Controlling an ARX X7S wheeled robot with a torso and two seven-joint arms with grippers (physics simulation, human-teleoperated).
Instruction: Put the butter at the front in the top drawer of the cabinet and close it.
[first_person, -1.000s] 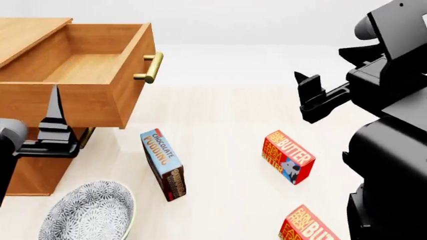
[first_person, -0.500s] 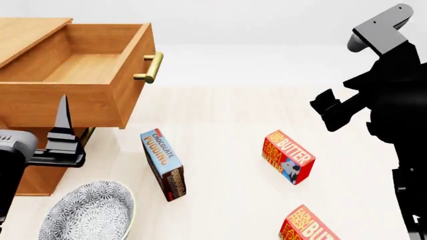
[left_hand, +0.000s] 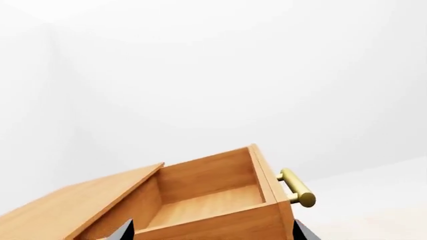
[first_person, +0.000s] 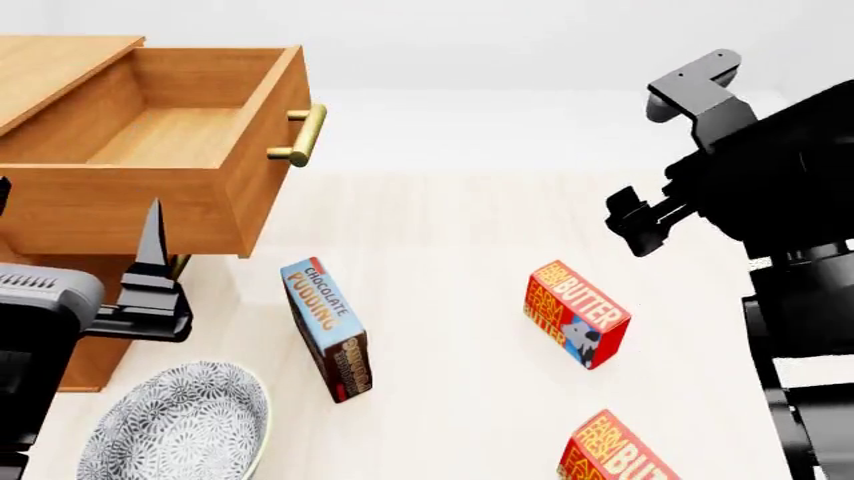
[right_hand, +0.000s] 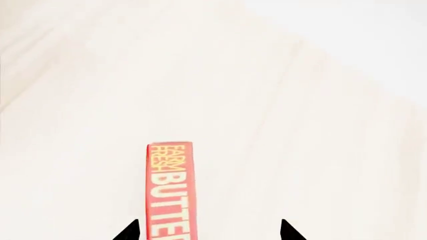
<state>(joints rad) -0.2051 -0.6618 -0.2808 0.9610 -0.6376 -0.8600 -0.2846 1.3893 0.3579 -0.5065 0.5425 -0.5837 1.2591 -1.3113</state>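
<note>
Overhead, the right hand (right_hand: 207, 231) hangs spread and empty above the butter (right_hand: 171, 190); left hand's (first_person: 147, 270) spread unclear.

The cabinet (first_person: 60, 55) and its top drawer (first_person: 174, 140) look like light brown wood with fine grain and a smooth, matt finish; the drawer's inside boards (left_hand: 200, 205) show the same grain. The bar handle (first_person: 304, 135) looks like brass-coloured metal with a soft satin sheen. The tabletop (first_person: 454, 240) is pale, matt, faintly grained, perhaps whitewashed wood. The butter (first_person: 577, 313), a second butter box (first_person: 621, 452) and the pudding box (first_person: 327, 328) look like printed card, smooth and slightly glossy. The bowl (first_person: 174, 425) looks like patterned glazed ceramic. Both pincers, left (first_person: 134, 290) and right (first_person: 641, 222), are matt black, plastic-looking.
</note>
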